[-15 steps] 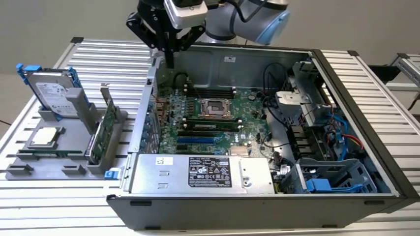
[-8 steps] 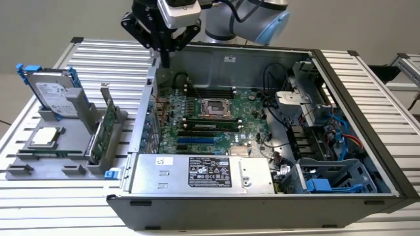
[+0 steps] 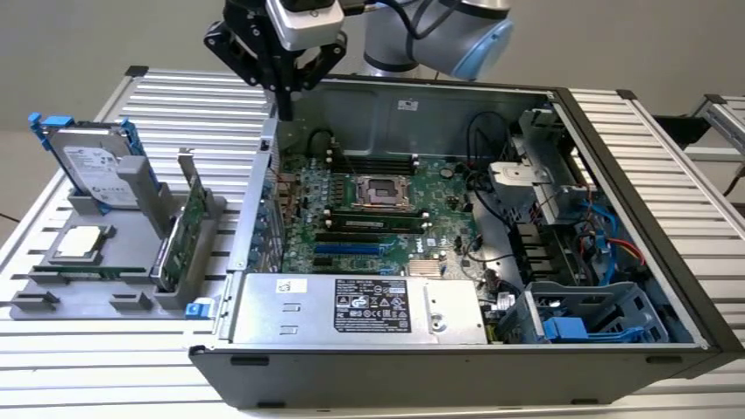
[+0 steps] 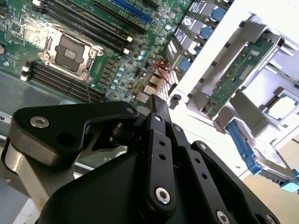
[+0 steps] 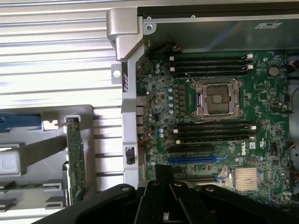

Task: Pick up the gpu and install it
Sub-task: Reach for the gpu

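Gripper [image 3: 283,103] closed, empty, above the case [image 3: 466,375]. Gpu [image 3: 181,236] upright at its 7 o'clock, exterior view: likely stiff, light, fragile; best gripped along the top edge.

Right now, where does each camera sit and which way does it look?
Exterior view: off the arm, looking down into the open black computer case; grey arm and black hand show.
First wrist view: on the wrist, facing down onto the green motherboard, past the hand.
Second wrist view: on the wrist, slanted along the hand.
Both share the upright green gpu card.
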You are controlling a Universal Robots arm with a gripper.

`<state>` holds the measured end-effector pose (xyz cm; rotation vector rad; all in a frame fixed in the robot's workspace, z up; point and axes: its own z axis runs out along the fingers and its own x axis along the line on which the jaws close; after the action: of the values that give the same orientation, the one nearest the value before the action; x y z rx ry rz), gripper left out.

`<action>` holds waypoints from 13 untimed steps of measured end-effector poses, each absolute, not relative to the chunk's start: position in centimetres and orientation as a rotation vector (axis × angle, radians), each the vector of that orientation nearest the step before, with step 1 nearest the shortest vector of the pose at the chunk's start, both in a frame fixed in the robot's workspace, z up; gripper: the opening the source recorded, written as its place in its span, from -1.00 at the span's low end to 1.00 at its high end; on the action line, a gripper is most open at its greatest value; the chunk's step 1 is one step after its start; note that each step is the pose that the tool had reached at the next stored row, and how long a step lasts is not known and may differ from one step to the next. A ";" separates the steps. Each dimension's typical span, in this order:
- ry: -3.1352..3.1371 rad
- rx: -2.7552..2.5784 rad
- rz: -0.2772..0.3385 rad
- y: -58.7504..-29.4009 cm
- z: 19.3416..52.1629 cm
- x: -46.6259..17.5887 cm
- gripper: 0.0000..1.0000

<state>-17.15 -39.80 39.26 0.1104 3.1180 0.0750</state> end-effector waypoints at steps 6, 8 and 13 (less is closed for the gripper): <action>3.118 0.110 0.075 -39.8 39.3 -17.8 -1.00; 3.118 0.110 0.075 -39.8 39.3 -18.0 -1.00; 3.118 0.110 0.075 -39.8 39.3 -18.6 -1.00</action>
<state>-18.61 -39.80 39.26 0.1104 3.1180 0.0751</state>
